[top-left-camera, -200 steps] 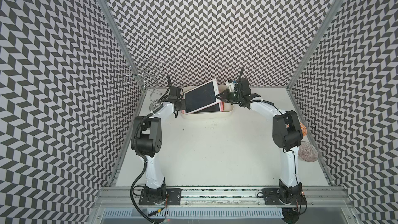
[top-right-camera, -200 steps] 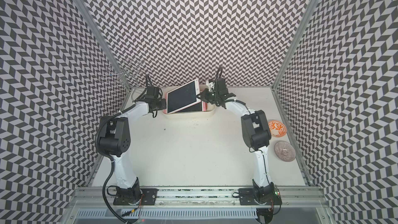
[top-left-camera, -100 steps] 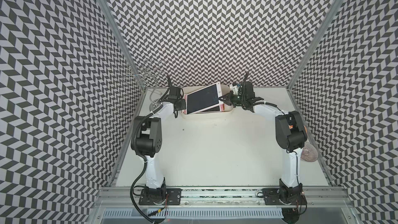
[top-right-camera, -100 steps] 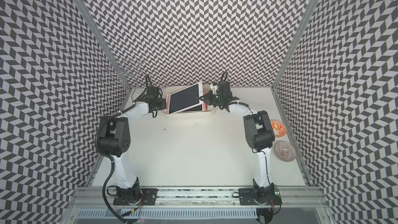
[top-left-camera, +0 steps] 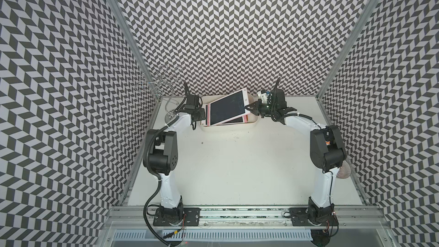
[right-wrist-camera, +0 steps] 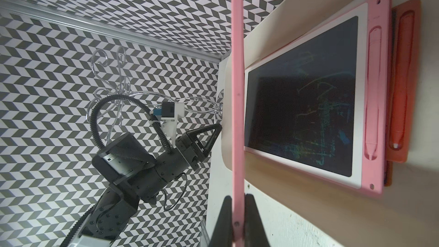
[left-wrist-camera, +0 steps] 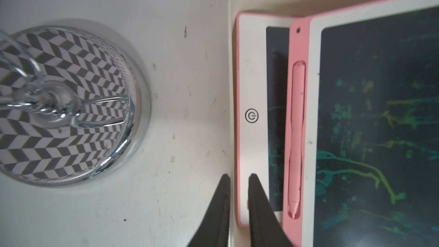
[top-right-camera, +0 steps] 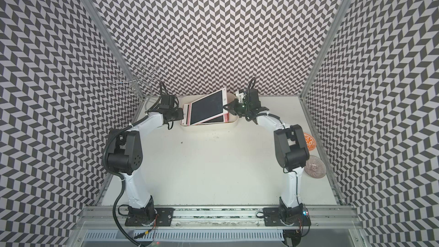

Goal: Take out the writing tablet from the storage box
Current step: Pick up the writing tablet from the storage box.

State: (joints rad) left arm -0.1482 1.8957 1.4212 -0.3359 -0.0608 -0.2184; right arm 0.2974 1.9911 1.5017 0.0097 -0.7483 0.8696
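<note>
Clamped on 1 edge of the writing tablet (top-left-camera: 226,108) with the right gripper (right-wrist-camera: 237,197), held tilted above other tablets (left-wrist-camera: 251,86) in the storage box (top-left-camera: 228,129), upper centre of both top views. Parted slightly astride the box's wall with the left gripper (left-wrist-camera: 238,176).

Both the left arm (top-left-camera: 167,191) and the right arm (top-left-camera: 323,187) are wearing white link shells with bulky black joint housings (top-left-camera: 164,153); the left housing is showing a ring of small holes. A black corrugated cable (top-left-camera: 147,200) is hanging off the left arm at 9 o'clock of its base. Black screwed base plates (top-left-camera: 177,216) are sitting at 6 o'clock. The left gripper (left-wrist-camera: 238,178) and right gripper (right-wrist-camera: 237,198) are showing black tapered fingers (right-wrist-camera: 224,217). A white camera mount (right-wrist-camera: 179,111) with a blue connector is sitting on the left wrist.
</note>
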